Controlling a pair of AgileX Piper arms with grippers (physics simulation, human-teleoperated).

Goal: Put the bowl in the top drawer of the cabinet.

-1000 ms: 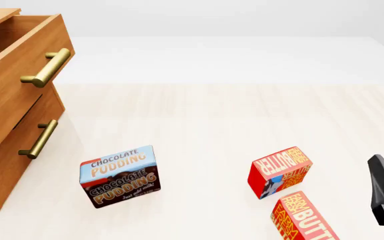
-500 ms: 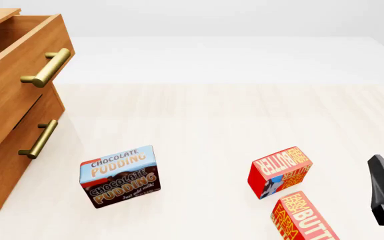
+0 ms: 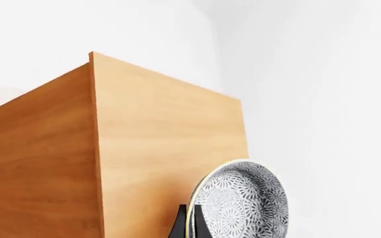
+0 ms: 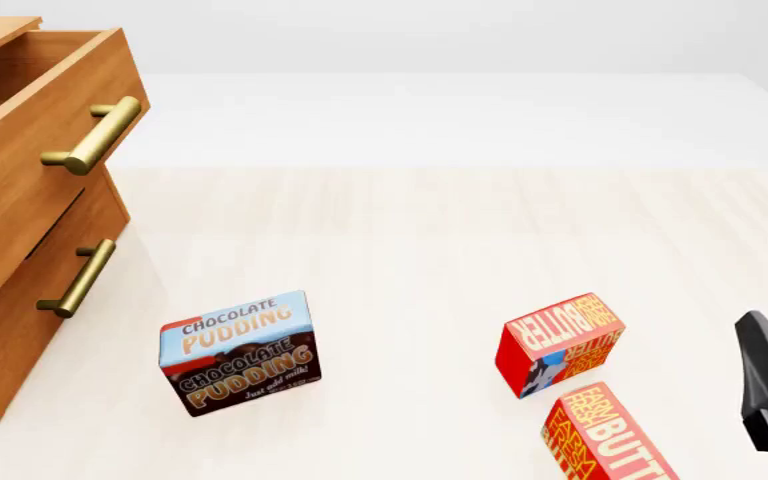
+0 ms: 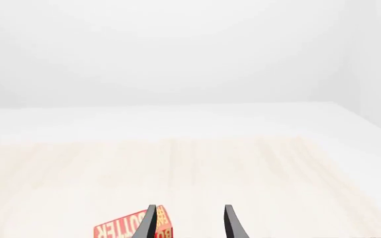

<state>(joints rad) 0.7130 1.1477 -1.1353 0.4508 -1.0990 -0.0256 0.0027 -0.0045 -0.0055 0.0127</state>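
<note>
Bowl [image 3: 243,203] on edge, patterned face sideways, rim pinched by left end effector [image 3: 189,225] beside cabinet [image 3: 111,158]. Right end effector [image 5: 189,223] parted, empty. Boxes read "CHOCOLATE PUDDING" [image 4: 240,352], "BUTTER" [image 4: 560,342].

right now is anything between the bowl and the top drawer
Nothing visible blocks it. The left claw grips the bowl on edge beside the cabinet, and the top drawer stands pulled open. The gap between them falls outside every view.
</note>
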